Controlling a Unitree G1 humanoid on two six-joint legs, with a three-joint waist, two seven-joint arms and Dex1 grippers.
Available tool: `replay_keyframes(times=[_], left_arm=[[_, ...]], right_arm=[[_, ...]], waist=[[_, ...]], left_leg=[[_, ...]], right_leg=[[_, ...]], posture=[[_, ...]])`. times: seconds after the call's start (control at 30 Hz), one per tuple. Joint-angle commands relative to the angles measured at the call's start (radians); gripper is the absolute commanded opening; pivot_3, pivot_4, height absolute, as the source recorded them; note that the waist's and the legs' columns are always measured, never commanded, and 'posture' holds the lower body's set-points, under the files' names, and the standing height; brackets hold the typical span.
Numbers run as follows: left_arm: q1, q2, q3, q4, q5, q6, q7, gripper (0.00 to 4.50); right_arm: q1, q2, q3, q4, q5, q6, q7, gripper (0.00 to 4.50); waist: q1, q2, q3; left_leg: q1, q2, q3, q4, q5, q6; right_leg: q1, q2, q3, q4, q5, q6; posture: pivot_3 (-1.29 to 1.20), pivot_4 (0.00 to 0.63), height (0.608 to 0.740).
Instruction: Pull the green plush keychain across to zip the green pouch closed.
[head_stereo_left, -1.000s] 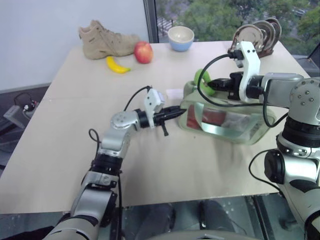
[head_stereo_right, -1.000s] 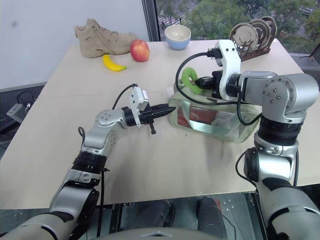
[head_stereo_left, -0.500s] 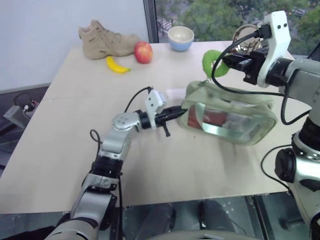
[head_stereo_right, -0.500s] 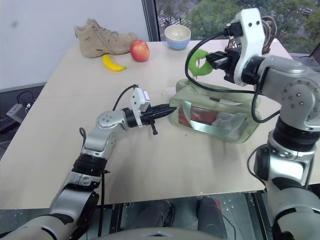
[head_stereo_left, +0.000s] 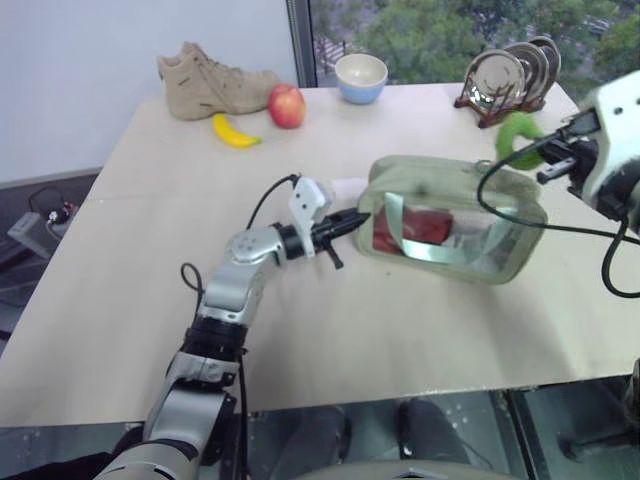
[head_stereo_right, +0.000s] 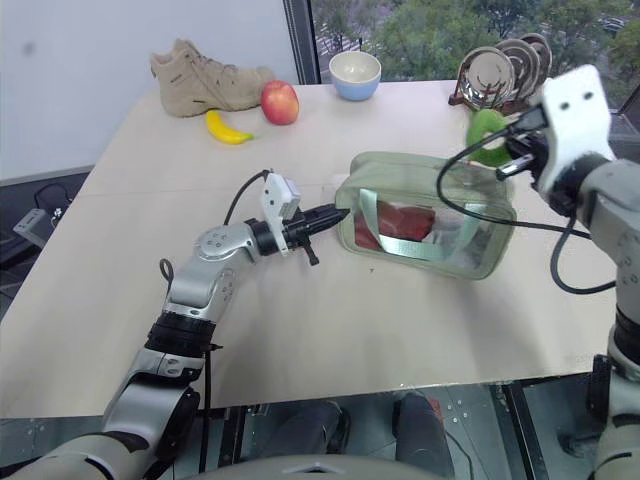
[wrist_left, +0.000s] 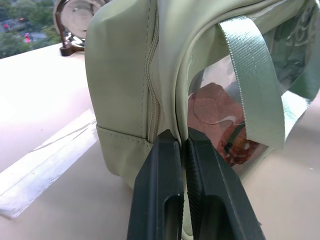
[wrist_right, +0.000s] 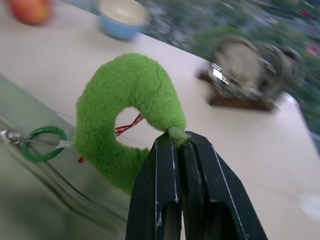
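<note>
The green pouch (head_stereo_left: 450, 220) stands upright at the table's middle right, its clear window showing red items inside and a pale strap across it. My left gripper (head_stereo_left: 356, 219) is shut on the pouch's left end edge (wrist_left: 175, 125), pinching the fabric beside the zipper. The green plush keychain (head_stereo_left: 518, 140) hangs above the pouch's right end, joined to the zipper by a small green ring (wrist_right: 44, 144). My right gripper (wrist_right: 181, 145) is shut on the plush ring's end, held up off the table.
At the table's far side stand a tan shoe (head_stereo_left: 210, 78), a red apple (head_stereo_left: 287, 104), a yellow banana (head_stereo_left: 234, 131), a blue-and-white bowl (head_stereo_left: 361, 76) and a rack of metal plates (head_stereo_left: 505, 78). A flat clear packet (wrist_left: 45, 170) lies behind the pouch's left end.
My right gripper has carried the plush keychain from the pouch's left end across to its right end. The pouch top now looks drawn together. My left gripper has kept its hold.
</note>
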Motion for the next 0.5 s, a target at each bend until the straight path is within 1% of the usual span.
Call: replay_keyframes(times=[0.03, 0.13, 0.23, 0.4, 0.5], left_arm=[[0.016, 0.019, 0.038, -0.006, 0.006, 0.019, 0.03, 0.0], [0.021, 0.022, 0.047, -0.01, 0.004, 0.029, 0.048, 0.0], [0.03, 0.026, 0.058, -0.028, 0.001, 0.044, 0.068, 0.0], [0.056, 0.039, 0.073, -0.079, -0.013, 0.082, 0.089, 0.0], [0.063, 0.041, 0.07, -0.096, -0.014, 0.094, 0.091, 0.0]], right_arm=[[0.062, -0.015, -0.127, -0.05, -0.055, 0.015, -0.05, 0.02], [0.17, 0.027, -0.19, -0.082, -0.087, 0.035, -0.085, 0.02], [0.246, 0.076, -0.221, -0.117, -0.108, 0.053, -0.114, 0.02], [0.361, 0.131, -0.188, -0.128, -0.139, 0.037, -0.141, 0.02], [0.417, 0.174, -0.126, -0.1, -0.154, 0.016, -0.157, 0.02]], waist=[[0.0, 0.0, 0.0], [0.0, 0.0, -0.001], [-0.002, 0.0, -0.001], [-0.002, 0.0, -0.002], [0.0, 0.0, -0.002]], left_leg=[[0.0, 0.0, 0.0, 0.0, 0.0, 0.0], [0.0, 0.0, 0.0, 0.0, 0.0, 0.0], [0.001, 0.0, 0.001, -0.001, 0.0, 0.0], [0.006, 0.001, 0.005, -0.002, 0.0, 0.0], [0.014, 0.002, 0.006, -0.006, 0.0, 0.0]], right_leg=[[0.0, 0.0, 0.0, 0.0, 0.0, 0.0], [0.0, 0.0, 0.0, 0.0, 0.0, 0.0], [0.0, 0.0, 0.002, 0.0, 0.0, 0.0], [0.002, 0.002, 0.006, 0.002, 0.0, 0.0], [0.008, 0.002, 0.007, 0.0, 0.0, 0.0]], posture=[[0.0, 0.15, 0.74], [0.0, 0.15, 0.74], [0.0, 0.15, 0.74], [0.0, 0.15, 0.74], [0.0, 0.15, 0.74]])
